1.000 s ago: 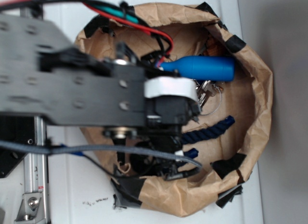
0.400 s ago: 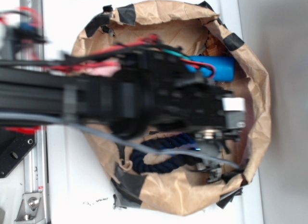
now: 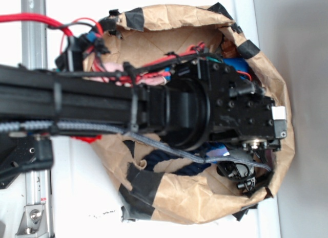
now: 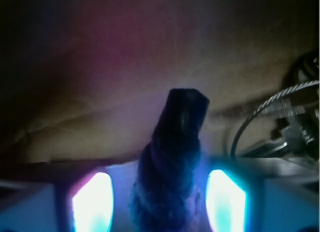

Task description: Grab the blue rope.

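1. Exterior view: overhead, looking straight down on the paper bag [image 3: 205, 202]; the arm [image 3: 102, 105] fills mid-frame.
2. Wrist view: on the end effector, very near, facing the bag wall [image 4: 100, 92].
3. Shared: the rope [image 3: 159, 158] [image 4: 172, 162] and the bag interior.

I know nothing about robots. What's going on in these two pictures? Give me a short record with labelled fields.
container: brown paper bag, rim patched with black tape
arm: black robot arm reaching across the bag from the left
tool: tool low in the bag, its two glowing fingers on either side of the rope end
blue rope: blue rope, dark and twisted, one end sticking up between the fingers
grip: cannot tell whether the tool has closed
also in bag: blue plastic toy, mostly hidden; wire loop
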Controlling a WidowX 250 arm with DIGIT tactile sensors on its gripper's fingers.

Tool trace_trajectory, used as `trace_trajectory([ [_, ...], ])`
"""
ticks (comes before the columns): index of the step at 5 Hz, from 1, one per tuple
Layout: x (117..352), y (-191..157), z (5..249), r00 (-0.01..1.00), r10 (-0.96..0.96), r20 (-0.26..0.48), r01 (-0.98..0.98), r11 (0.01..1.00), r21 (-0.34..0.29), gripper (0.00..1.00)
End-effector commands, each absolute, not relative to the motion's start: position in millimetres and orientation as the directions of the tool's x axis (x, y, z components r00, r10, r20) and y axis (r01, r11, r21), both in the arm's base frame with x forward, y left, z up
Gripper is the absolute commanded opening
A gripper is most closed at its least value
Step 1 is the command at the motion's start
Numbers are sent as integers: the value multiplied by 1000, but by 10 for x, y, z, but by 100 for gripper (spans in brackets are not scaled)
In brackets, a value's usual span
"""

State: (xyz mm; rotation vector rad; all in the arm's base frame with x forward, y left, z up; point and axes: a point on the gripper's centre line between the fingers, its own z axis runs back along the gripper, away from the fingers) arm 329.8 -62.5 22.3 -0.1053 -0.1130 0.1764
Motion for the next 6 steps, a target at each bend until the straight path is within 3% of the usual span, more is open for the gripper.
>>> trace_trajectory([
  [1, 3153, -885, 550, 981, 89, 173, -68, 990, -123, 0],
  [2, 3038, -722, 1029, 962, 46, 268, -30, 998, -62, 0],
  [3, 2928, -469, 1498, 945, 66, 319, -47, 997, -67, 0],
  [5, 2605, -151, 2038, 985, -50, 165, 37, 996, 85, 0],
  [6, 2535, -178, 2062, 986, -82, 142, 67, 992, 107, 0],
])
